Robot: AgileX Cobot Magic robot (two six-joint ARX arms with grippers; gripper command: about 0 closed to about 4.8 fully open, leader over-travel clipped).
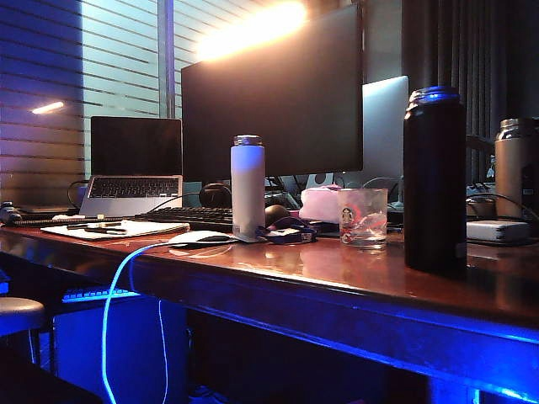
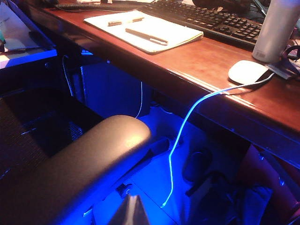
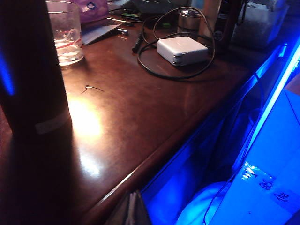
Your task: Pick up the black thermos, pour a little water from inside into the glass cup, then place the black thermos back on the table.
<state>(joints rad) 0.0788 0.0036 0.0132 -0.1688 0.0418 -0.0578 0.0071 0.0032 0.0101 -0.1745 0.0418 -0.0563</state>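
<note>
Exterior view is showing the black thermos standing on the table beside the glass cup. Right fingers are sitting clenched higher than the table top; left fingers, can't tell.

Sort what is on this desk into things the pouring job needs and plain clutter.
Needed: tall matte black thermos; short clear glass cup; glossy reddish-brown wooden table.
Clutter: slim white bottle; steel-grey flask; white mouse; white power adapter; black keyboard.
</note>
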